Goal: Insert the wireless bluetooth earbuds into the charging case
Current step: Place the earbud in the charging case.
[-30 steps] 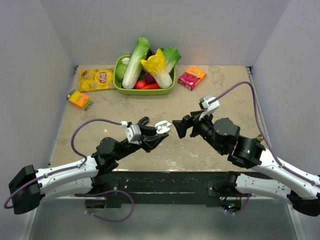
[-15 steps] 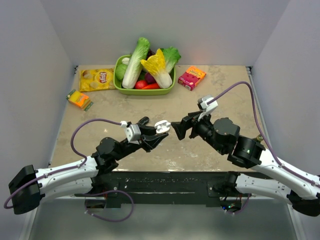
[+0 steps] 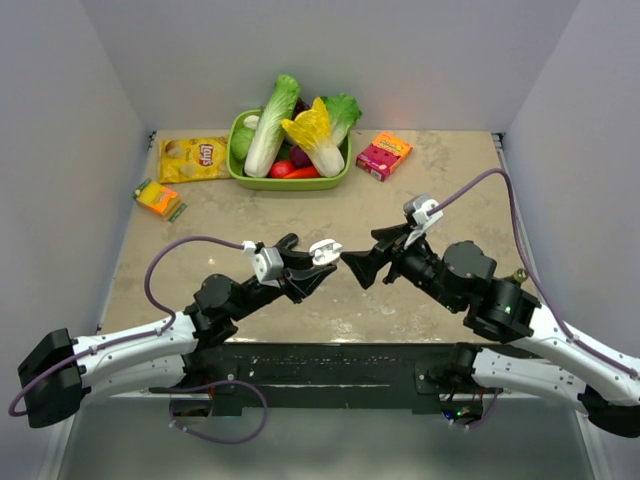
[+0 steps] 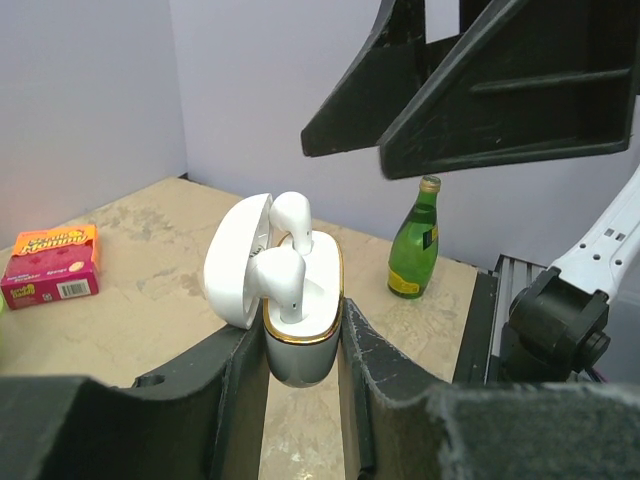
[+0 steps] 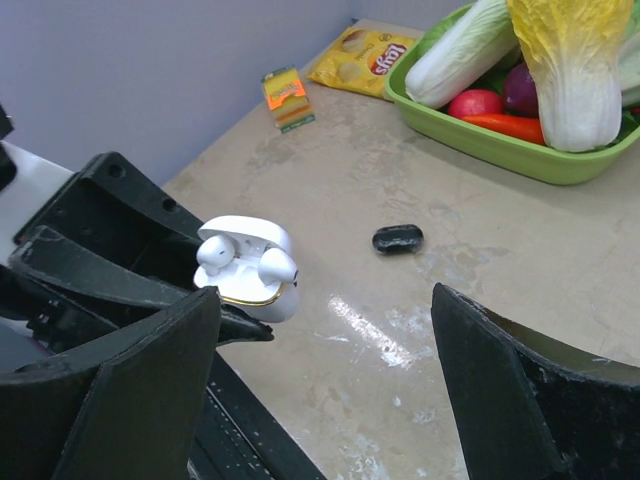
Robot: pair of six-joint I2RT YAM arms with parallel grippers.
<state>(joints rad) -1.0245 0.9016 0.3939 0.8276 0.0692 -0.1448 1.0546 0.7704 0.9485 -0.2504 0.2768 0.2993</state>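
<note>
- Well, the left gripper (image 4: 303, 352) is clamping the charging case (image 4: 300, 345) by its base and holding it up off the table (image 3: 230, 215), near the middle.
- The case's lid is standing open, and both white earbuds (image 4: 283, 282) are sitting upright in their sockets.
- The right gripper (image 3: 358, 268) is hovering just beside the case, apart from it, with its fingers (image 5: 150, 370) spread wide.
- A small black oval thing (image 5: 398, 239) is lying on the table beyond them.
- Farthest back, a green tray (image 3: 290, 183) of vegetables is sitting between a Lay's bag (image 3: 193, 158) and a red box (image 3: 384, 155).

White gold-rimmed charging case (image 4: 298, 352), green bottle (image 4: 413, 245)
</note>
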